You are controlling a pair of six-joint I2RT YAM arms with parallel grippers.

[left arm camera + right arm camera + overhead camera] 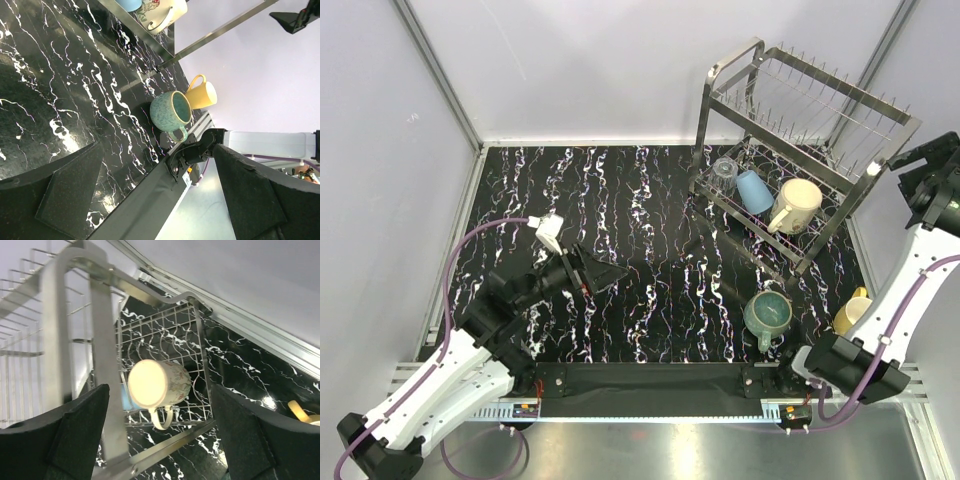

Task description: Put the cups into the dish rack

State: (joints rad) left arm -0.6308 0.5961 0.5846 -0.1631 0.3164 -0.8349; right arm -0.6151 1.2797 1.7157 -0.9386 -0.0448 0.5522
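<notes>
The dish rack stands at the far right corner of the tabletop. In its lower tier there are three cups: the clear glass tumbler, the small light-blue cup and the cream mug, which stands upside down. The upper tier holds no cup. The teal glazed mug stands upright on the tabletop in front of the rack, and the yellow mug is near it on the right, partly hidden by the right arm. The left end effector is raised over the tabletop, well apart from the cups, with fingers spread and nothing between them. The right end effector is beside the rack's right end, also spread and empty.
</notes>
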